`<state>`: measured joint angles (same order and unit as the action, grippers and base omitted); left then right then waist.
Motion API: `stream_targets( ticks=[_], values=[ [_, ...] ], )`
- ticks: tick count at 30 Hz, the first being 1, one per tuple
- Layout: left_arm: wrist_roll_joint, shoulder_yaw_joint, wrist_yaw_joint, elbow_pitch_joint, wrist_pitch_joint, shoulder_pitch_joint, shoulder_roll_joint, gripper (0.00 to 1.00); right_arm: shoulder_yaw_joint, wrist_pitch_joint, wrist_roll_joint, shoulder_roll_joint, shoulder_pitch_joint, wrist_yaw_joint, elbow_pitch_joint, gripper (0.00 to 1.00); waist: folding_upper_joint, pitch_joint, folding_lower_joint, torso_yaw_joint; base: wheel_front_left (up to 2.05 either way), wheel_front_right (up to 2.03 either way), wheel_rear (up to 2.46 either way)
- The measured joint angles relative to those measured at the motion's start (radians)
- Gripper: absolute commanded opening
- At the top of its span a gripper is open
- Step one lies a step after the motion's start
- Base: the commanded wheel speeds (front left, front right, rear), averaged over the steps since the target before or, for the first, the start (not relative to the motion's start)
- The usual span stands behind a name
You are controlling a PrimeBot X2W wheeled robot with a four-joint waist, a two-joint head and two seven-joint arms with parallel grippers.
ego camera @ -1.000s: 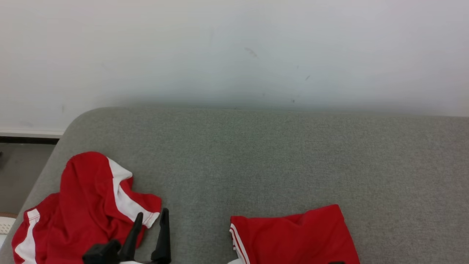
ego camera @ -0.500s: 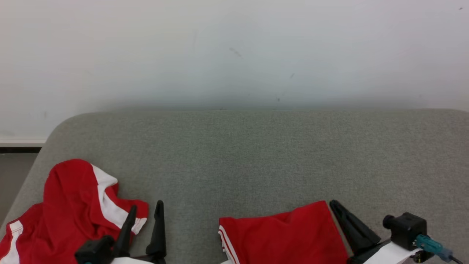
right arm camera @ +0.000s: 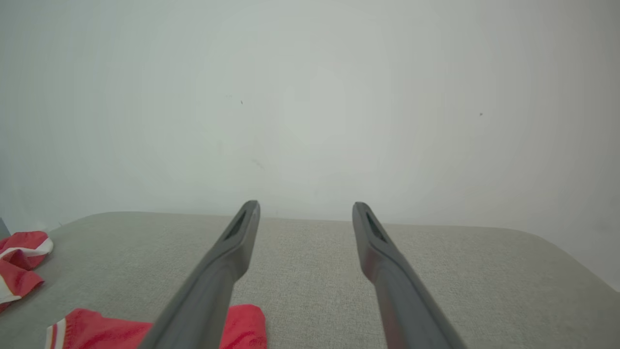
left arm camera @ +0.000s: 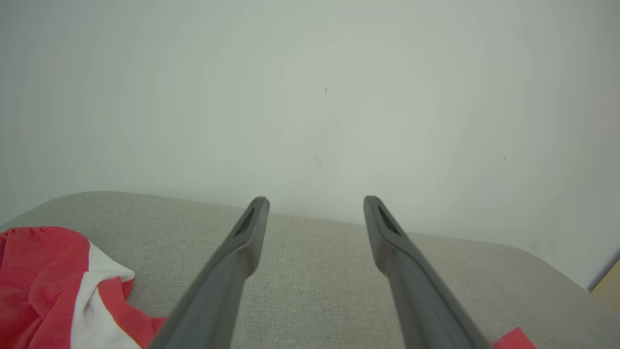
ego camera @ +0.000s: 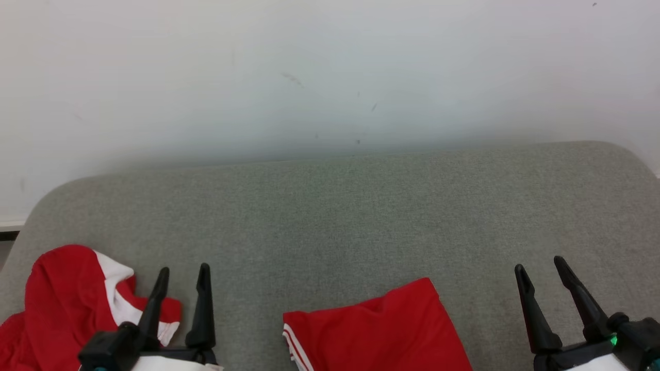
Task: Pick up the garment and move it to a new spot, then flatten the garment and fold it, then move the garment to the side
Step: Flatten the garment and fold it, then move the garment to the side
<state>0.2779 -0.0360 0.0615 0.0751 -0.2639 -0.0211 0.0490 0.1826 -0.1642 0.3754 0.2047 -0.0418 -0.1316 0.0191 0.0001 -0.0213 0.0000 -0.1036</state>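
Note:
A folded red garment (ego camera: 371,330) with thin white stripes at its left hem lies flat on the grey cushion (ego camera: 361,216), at the bottom centre of the head view. It also appears low in the right wrist view as the folded garment (right arm camera: 244,325). My right gripper (ego camera: 539,264) stands open to its right, apart from it, with nothing between the fingers; my right gripper (right arm camera: 305,204) points at the wall. My left gripper (ego camera: 184,269) is open and empty, between the folded piece and a crumpled one. In the left wrist view my left gripper (left arm camera: 316,198) hovers over bare cushion.
A crumpled red-and-white garment (ego camera: 62,299) lies at the cushion's left end, seen too as the crumpled garment (left arm camera: 43,281). A white wall (ego camera: 330,77) stands close behind the cushion. The cushion's rounded corners fall away at far left and far right.
The camera has swung, shifting the whole picture. My right gripper, shut beside the folded garment's right edge half a second ago, now stands open and farther right. The left gripper stays open.

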Motion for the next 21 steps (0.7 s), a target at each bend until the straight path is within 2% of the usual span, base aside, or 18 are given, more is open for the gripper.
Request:
stream_targets(
  ticks=[6, 12, 21],
  values=[
    [-0.050, 0.018, 0.001, -0.044, 0.000, 0.013, 0.000, 1.00, -0.045, -0.031, -0.023, -0.042, 0.070, 0.000, 0.019, 1.00, 0.0000, -0.003, 0.0000, -0.021, 0.00, 0.00, 0.00],
    [-0.049, 0.015, 0.013, -0.049, 0.000, 0.028, 0.000, 1.00, -0.032, -0.035, -0.033, -0.057, 0.081, 0.000, 0.055, 1.00, -0.0001, 0.001, 0.0000, -0.029, 0.00, 0.00, 0.00],
    [-0.050, 0.012, 0.010, -0.060, 0.000, 0.026, 0.000, 1.00, -0.003, 0.054, -0.027, -0.049, 0.026, 0.000, 0.130, 1.00, -0.0001, 0.010, 0.0000, -0.007, 0.00, 0.00, 0.00]
  ],
)
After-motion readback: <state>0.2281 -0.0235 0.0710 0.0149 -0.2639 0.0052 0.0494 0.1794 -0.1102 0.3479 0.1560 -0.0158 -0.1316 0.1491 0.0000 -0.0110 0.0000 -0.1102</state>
